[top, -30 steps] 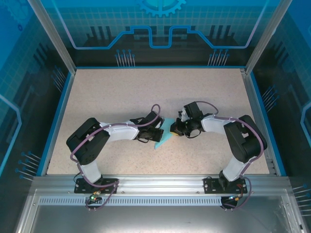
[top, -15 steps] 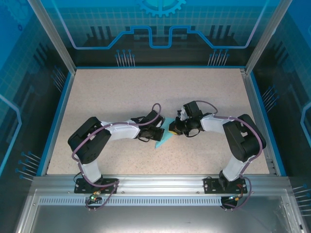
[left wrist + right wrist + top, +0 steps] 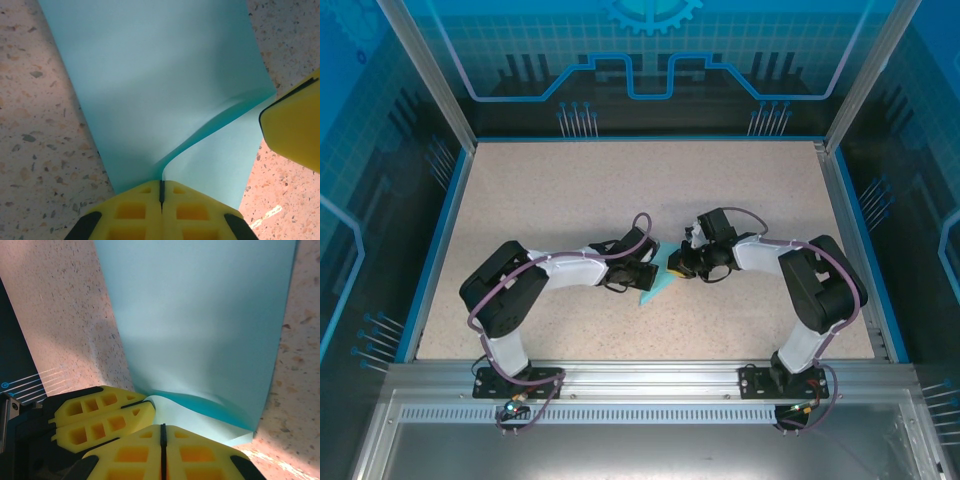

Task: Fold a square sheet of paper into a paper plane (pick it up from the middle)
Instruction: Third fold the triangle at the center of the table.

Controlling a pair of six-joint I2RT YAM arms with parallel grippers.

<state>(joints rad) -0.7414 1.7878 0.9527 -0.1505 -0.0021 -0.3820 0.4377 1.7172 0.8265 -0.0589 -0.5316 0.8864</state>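
Observation:
The square sheet of paper [image 3: 657,287] lies folded into a narrower turquoise shape on the table, between my two grippers. In the left wrist view, an upper layer of the paper [image 3: 150,75] curls up into the seam of my left gripper [image 3: 161,183], which is shut on it. My right gripper [image 3: 162,428] is shut, its yellow fingers resting over the lower layer of paper [image 3: 200,315], with no paper visible in its seam. The two grippers nearly touch tip to tip: left gripper [image 3: 651,270], right gripper [image 3: 679,266]. No finished paper plane is in view.
The speckled beige table [image 3: 570,190] is bounded by a blue rim [image 3: 440,240] and glass walls. Both arms reach inward from their bases at the near edge [image 3: 640,385].
My right gripper has barely moved over the paper. The left arm and the paper have stayed put.

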